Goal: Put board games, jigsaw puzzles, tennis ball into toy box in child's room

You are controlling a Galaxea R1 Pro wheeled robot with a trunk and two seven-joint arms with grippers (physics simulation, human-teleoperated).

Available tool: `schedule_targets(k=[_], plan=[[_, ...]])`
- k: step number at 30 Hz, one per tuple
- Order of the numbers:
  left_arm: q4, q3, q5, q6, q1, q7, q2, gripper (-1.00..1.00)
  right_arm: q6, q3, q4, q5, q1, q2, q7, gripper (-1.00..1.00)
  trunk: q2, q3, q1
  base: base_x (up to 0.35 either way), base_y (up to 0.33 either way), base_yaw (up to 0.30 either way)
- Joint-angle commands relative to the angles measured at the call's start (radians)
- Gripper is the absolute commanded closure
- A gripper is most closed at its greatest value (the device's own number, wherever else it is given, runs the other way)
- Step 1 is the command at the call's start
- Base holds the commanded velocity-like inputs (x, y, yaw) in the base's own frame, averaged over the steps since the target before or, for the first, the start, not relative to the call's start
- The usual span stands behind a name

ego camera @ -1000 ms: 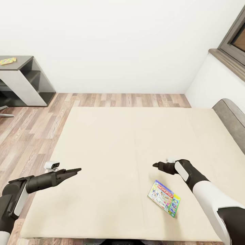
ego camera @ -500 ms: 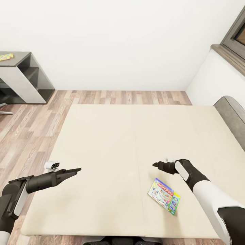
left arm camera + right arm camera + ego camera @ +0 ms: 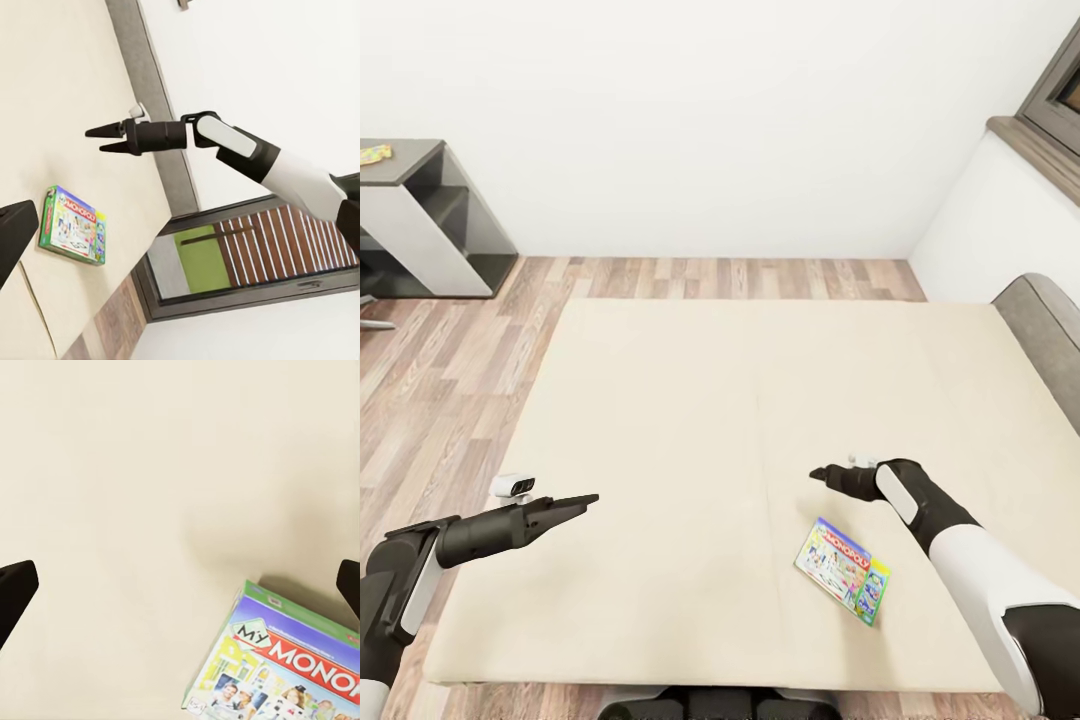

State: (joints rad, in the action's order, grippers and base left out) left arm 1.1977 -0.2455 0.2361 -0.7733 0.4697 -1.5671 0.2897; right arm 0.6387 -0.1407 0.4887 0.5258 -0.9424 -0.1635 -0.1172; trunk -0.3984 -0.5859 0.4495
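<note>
From the head cam I'm looking down over the bed (image 3: pixel 690 420), a big cream pad on the wood-plank floor (image 3: pixel 450 350). The one board game (image 3: pixel 843 572) I can see lies flat on the bed near my right side, a pale green colourful box turned at an angle. My right pincer (image 3: pixel 819 473) hovers over the mattress just beyond that box, not touching it; from here I can't tell how its fingers stand. The left pincer (image 3: pixel 586 498) hangs over the bed's left edge, well apart from the game, and its fingers are wide apart, holding nothing. Far off at the left wall sits the lower dark grey end of the bench (image 3: pixel 430 215), with a small multicoloured thing (image 3: pixel 374 154) on top, too tiny to call. Left wrist cam: I see the right pincer (image 3: pixel 91 139) from the side, its fingers a bit apart and empty, with the board game (image 3: pixel 72 225) lying on the bed (image 3: pixel 52 97) below it. Right wrist cam: two dark fingertips (image 3: pixel 15 589) sit wide apart at either edge, and the board game (image 3: pixel 289 667) lies on the cream bed (image 3: pixel 150 472), with "MY MONOP" readable on the lid.
</note>
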Motion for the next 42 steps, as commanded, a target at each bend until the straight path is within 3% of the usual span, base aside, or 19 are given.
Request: schedule_targets(k=[1,16,42], plan=[[0.0,0.0,-0.001,-0.011,0.0,-0.004,0.0,-1.0,0.003,-0.004,0.001,-0.004,-0.004,-0.001,-0.004,-1.0,-0.002,-0.003,0.0,0.0,0.0,0.0],[0.0,0.0,0.0,-0.011,0.0,-0.004,0.014,-1.0,0.009,-0.005,0.004,-0.004,-0.052,0.009,-0.004,-1.0,-0.002,-0.028,0.0,0.0,0.0,0.0],[0.001,0.0,0.0,-0.011,0.0,-0.004,0.02,-1.0,0.006,-0.006,0.001,-0.004,-0.058,0.009,-0.004,-1.0,-0.002,-0.07,0.0,0.0,0.0,0.0]])
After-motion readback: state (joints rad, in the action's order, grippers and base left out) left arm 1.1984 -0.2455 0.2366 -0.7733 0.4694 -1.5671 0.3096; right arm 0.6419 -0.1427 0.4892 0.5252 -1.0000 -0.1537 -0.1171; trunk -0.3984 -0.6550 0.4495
